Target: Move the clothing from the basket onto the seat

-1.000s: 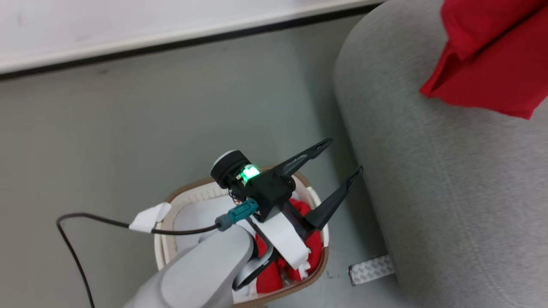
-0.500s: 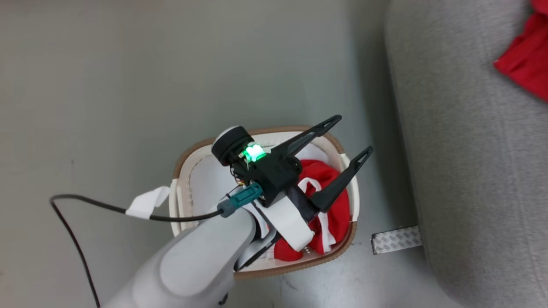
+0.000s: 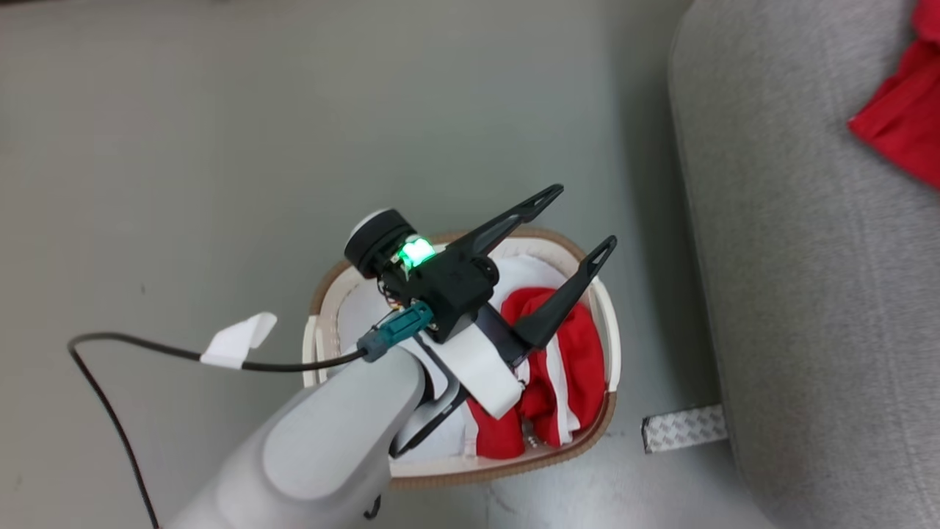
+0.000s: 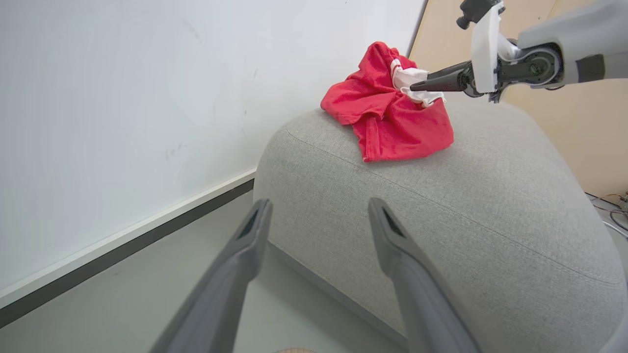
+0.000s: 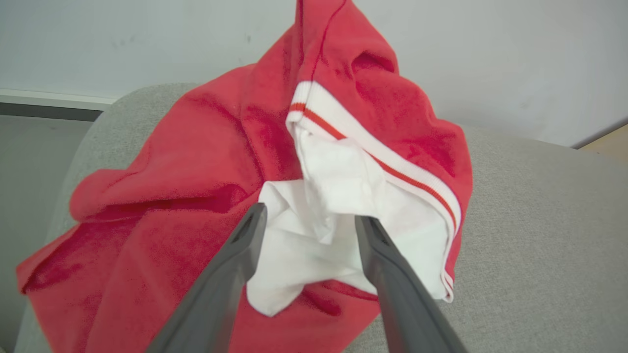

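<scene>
Standing on a plain grey-green floor (image 3: 220,147), the basket (image 3: 507,470) is found just beside the rounded end of the seat (image 3: 808,294), with a narrow strip of bare floor left between them.

- Room: a white wall (image 4: 122,98) is met at the floor by a dark skirting band (image 4: 122,250). A tan panel (image 4: 588,127) is seen behind the seat.
- Floor: open and bare to the basket's left and beyond it. A silver textured strip (image 3: 683,432) is laid at the seat's base, near the basket.
- Seat: light grey fabric with rounded edges and one seam line along its top.
- Red garment (image 4: 387,117): crumpled on top of the seat near its end, white lining and striped band turned up.
- Basket clothing (image 3: 565,367): red with white bands, heaped in the basket's right half on a white cloth (image 3: 360,316).
- Left hand (image 3: 584,218): fingers spread wide, nothing held, poised above the basket's far rim and aimed at the seat.
- Right hand (image 5: 311,218): fingers parted, the red garment's white fold lying loose between them.
- Cable (image 3: 147,353): looped from the left wrist out over the open floor, a white tag (image 3: 239,342) attached.
</scene>
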`<state>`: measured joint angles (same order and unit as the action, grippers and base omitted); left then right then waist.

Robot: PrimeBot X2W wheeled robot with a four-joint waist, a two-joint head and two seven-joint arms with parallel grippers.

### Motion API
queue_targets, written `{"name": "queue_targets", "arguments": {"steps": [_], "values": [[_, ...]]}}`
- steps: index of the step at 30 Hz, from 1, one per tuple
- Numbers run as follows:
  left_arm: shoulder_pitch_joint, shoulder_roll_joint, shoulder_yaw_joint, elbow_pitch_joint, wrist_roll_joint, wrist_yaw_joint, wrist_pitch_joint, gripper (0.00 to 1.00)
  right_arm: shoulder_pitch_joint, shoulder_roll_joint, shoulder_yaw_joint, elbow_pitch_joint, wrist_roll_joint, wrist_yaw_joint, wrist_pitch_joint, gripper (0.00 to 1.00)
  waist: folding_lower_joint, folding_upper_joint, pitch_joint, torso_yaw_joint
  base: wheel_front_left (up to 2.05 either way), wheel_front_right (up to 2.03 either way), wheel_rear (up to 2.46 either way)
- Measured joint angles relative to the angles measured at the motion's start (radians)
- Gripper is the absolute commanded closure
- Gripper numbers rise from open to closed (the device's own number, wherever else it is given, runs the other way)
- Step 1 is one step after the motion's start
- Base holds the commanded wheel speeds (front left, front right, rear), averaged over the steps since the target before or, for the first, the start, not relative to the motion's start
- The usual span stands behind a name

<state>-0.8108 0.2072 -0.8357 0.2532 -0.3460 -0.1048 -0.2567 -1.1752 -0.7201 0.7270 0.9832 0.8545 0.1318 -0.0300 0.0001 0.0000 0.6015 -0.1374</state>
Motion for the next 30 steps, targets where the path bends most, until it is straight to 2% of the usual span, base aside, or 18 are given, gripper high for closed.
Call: {"name": "queue_targets", "arguments": {"steps": [6,11,19,22,25,30], "values": [[0.055,0.003,0.021,0.022,-0.027,0.009,-0.005,0.0,0.039,-0.004,0.104,-0.041,0.023,0.0,0.085,0.0,-0.0001,0.0,-0.093,-0.01,0.0,0.0,0.0],[0.127,0.014,0.057,0.025,-0.048,0.018,-0.005,0.0,0.083,-0.047,0.202,-0.113,0.045,0.0,0.149,0.0,-0.0001,0.0,-0.198,-0.017,0.0,0.0,0.0],[0.271,0.035,0.149,0.002,-0.07,0.045,-0.006,0.0,0.132,-0.11,0.257,-0.264,0.072,0.0,0.035,0.0,-0.0002,0.0,-0.378,-0.012,0.0,0.0,0.0],[0.317,0.042,0.192,-0.007,-0.08,0.058,-0.007,0.0,0.176,-0.116,0.255,-0.3,0.09,0.0,-0.024,0.0,-0.0002,0.0,-0.44,0.001,0.0,0.0,0.0],[0.373,0.06,0.246,-0.017,-0.091,0.077,-0.007,0.0,0.206,-0.104,0.24,-0.327,0.094,0.0,-0.092,0.0,-0.0003,0.0,-0.495,0.018,0.0,0.0,0.0],[0.46,0.083,0.337,-0.043,-0.095,0.108,-0.007,0.0,0.267,-0.038,0.17,-0.355,0.064,0.0,-0.211,0.0,-0.0004,0.0,-0.569,0.047,0.0,0.0,0.0]]}}
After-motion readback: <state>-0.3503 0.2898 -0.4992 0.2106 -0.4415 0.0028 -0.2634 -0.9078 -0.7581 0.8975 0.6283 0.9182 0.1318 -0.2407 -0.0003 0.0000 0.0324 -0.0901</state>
